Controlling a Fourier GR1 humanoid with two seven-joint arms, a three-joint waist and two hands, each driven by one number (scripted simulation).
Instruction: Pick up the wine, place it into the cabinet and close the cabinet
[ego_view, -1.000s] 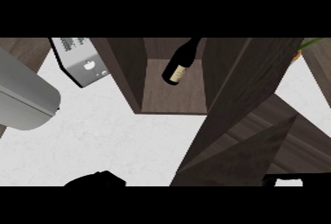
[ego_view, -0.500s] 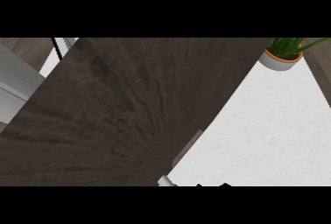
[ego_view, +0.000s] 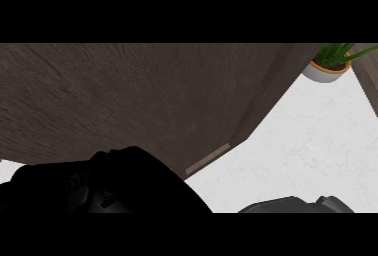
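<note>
- Lower left of the frame: the left robot hand (ego_view: 88, 187) looms as a black mass against the bottom edge of the dark wooden cabinet (ego_view: 133, 95); whether its fingers are clenched or released cannot be told from this view.
- Lower right of the frame: only a sliver of the right robot hand (ego_view: 295, 205) shows at the bottom edge, over the white desk (ego_view: 310, 145); its fingers cannot be read either.
- Centre and upper left: a broad dark wood panel, apparently the cabinet's door, now covers most of the frame. A second ago the cabinet stood open with the wine bottle inside; half a second ago the panel had already swung across.
- The wine is no longer visible and is presumably behind the wood, inside the cabinet.
- Judgement: the placing looks done and the closing is in its last stretch, or complete.
- Upper right of the frame: a potted plant (ego_view: 328, 62) in a white pot stands on the desk beside the cabinet's far edge.
</note>
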